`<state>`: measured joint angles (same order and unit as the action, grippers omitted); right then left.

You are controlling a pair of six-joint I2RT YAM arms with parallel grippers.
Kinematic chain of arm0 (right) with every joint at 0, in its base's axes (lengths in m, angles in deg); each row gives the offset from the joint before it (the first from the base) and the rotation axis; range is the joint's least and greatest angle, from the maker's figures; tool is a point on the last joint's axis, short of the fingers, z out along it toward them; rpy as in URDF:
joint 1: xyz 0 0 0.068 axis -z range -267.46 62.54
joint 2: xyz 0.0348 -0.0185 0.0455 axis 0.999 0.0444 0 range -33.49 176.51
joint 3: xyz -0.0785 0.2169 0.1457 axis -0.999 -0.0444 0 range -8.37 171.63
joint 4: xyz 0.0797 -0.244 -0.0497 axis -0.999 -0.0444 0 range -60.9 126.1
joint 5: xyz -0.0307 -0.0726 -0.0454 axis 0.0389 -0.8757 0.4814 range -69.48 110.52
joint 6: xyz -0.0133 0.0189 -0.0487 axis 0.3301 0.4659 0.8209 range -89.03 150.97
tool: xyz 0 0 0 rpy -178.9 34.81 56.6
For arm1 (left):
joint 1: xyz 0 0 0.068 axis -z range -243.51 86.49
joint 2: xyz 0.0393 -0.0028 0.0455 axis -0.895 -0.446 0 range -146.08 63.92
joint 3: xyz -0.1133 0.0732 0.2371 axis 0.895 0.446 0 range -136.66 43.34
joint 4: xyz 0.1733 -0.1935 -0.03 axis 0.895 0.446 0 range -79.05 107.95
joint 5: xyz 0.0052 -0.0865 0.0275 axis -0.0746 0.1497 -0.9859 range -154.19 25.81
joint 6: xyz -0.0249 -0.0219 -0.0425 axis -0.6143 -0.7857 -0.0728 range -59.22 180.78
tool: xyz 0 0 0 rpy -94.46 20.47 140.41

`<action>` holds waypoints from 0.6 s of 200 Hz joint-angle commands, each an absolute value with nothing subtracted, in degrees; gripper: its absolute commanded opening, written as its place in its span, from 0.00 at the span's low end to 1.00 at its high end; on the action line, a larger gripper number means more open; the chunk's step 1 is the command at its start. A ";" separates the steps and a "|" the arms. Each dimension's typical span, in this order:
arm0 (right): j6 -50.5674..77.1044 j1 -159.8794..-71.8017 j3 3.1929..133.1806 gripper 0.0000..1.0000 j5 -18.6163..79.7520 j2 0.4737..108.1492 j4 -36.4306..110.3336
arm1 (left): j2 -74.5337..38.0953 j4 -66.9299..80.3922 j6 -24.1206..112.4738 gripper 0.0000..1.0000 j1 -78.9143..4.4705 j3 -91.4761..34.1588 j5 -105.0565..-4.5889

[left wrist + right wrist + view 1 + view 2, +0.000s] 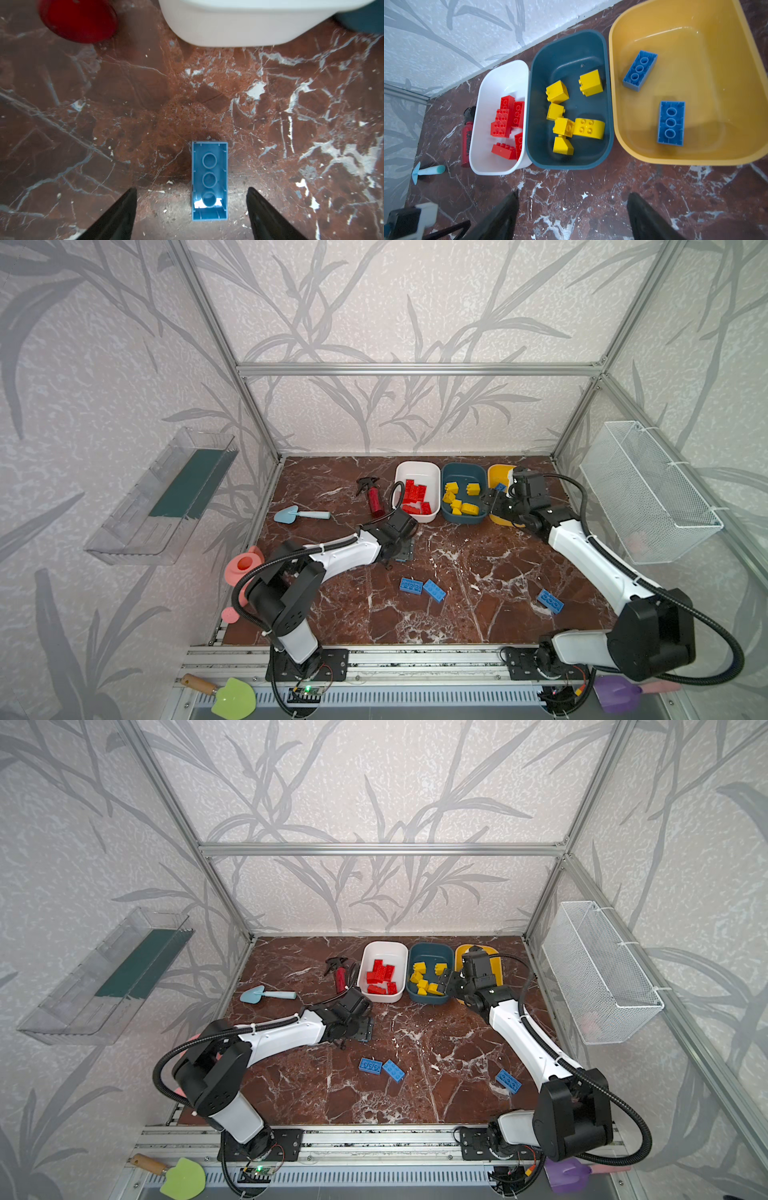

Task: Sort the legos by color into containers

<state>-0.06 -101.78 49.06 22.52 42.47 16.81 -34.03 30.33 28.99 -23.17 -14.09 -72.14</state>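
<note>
Upturned light-blue rectangular plastic brick (209,180) is flanked by the open, empty left gripper (191,188); it is best centred before being pinched.

The left hand (191,188) is low above the surface (478,556), jaws wide apart; the right hand (573,192), stretched toward the far edge, is also spread.

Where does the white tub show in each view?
In a top view: white tub at the back, left of the teal tub.
In a top view: same spot.
Left wrist: only its outer wall, beyond the blue brick.
Right wrist: whole, holding red bricks.
Shared landmark: spray bottle beside it.
</note>
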 commanded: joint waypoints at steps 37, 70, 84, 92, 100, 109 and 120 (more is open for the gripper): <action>-0.08 -103.11 39.64 0.82 24.27 34.49 19.19 | -41.39 32.05 27.35 0.69 -23.35 -17.31 -70.11; 0.72 -103.10 37.70 0.81 24.03 32.88 18.78 | -41.89 31.49 26.54 0.50 -23.32 -17.04 -69.05; 0.90 -103.10 37.46 0.81 24.11 32.60 18.87 | -41.68 31.54 26.56 0.45 -23.35 -17.03 -68.81; 0.99 -103.11 37.43 0.81 24.12 32.60 18.87 | -41.47 31.60 26.46 0.42 -23.34 -16.95 -68.61; 0.99 -103.10 37.30 0.81 24.20 32.58 18.95 | -41.09 31.53 26.51 0.40 -23.34 -16.82 -68.36; 0.84 -103.10 37.12 0.80 24.41 32.60 19.04 | -40.54 31.46 26.41 0.37 -23.34 -16.69 -68.11; 0.74 -103.12 36.83 0.80 24.77 32.52 19.23 | -39.70 31.47 26.57 0.34 -23.32 -16.60 -67.99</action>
